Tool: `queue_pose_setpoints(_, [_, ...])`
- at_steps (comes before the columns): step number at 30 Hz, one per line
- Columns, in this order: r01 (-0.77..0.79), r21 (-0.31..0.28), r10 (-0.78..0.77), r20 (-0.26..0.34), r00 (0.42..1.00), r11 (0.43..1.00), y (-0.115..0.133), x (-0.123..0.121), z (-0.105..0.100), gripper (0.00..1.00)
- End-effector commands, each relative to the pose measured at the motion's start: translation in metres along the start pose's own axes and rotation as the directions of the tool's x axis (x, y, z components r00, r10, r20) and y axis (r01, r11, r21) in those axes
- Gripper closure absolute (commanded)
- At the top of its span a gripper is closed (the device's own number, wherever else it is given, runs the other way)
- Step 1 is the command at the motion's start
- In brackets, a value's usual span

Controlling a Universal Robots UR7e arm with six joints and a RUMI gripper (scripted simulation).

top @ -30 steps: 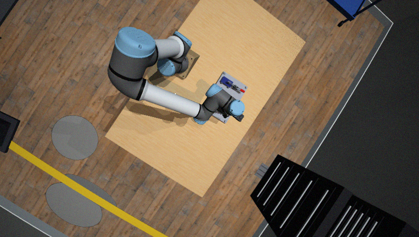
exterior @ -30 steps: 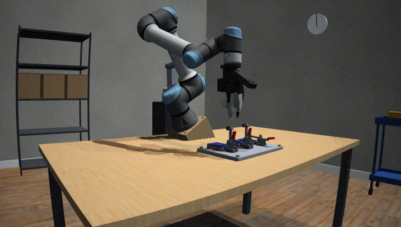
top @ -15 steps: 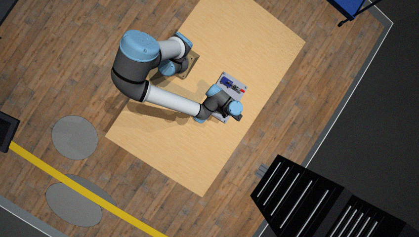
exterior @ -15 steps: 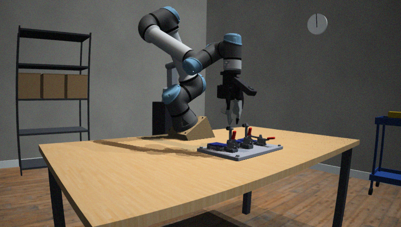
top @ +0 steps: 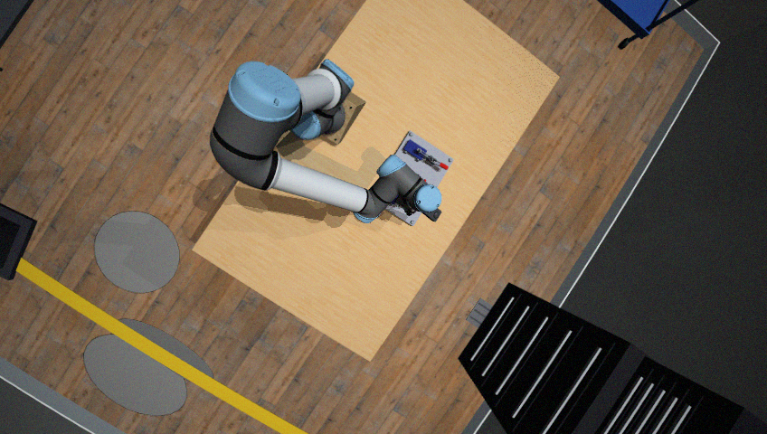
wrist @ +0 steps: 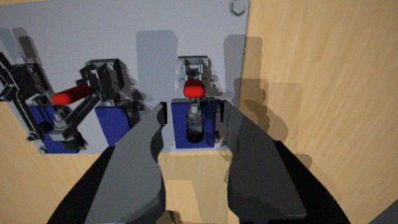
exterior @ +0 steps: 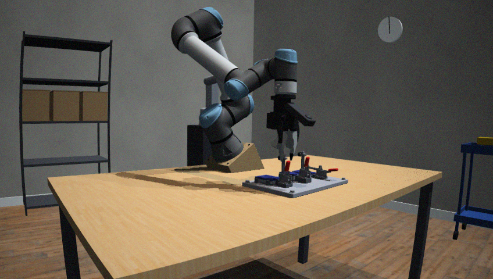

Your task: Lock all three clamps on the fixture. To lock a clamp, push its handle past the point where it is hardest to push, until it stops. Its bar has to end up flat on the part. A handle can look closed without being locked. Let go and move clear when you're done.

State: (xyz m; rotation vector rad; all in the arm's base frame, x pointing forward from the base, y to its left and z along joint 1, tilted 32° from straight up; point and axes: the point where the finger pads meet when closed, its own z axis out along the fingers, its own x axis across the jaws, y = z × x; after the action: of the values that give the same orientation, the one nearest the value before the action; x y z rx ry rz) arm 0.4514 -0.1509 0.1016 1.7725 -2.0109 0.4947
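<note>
My gripper (wrist: 193, 103) hangs just above the nearest clamp (wrist: 193, 100) on the grey fixture plate (exterior: 304, 188), fingers partly parted and holding nothing. That clamp's red handle (wrist: 193, 88) stands upright between my fingertips; the middle clamp (wrist: 89, 100) sits just beside it.

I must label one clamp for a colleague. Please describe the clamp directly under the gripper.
On the wooden table lies a grey plate with three clamps. It is the end clamp nearest the viewer in the exterior view. Its red handle stands upright, whereas the far clamp's handle lies flat.
</note>
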Motion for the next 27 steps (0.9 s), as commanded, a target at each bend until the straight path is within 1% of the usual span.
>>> queue_pose_setpoints(1, [0.0, 0.007, 0.0, 0.0, 1.0, 1.0, -0.002, 0.001, 0.003, 0.72])
queue_pose_setpoints(4, [0.0, 0.007, 0.0, 0.0, 1.0, 1.0, -0.002, 0.001, 0.003, 0.72])
queue_pose_setpoints(9, [0.0, 0.007, 0.0, 0.0, 1.0, 1.0, -0.004, 0.001, 0.03, 0.72])
queue_pose_setpoints(22, [0.0, 0.004, 0.0, 0.0, 1.0, 1.0, -0.003, 0.001, 0.029, 0.72])
queue_pose_setpoints(27, [0.0, 0.007, 0.0, 0.0, 1.0, 1.0, -0.004, 0.001, 0.031, 0.72])
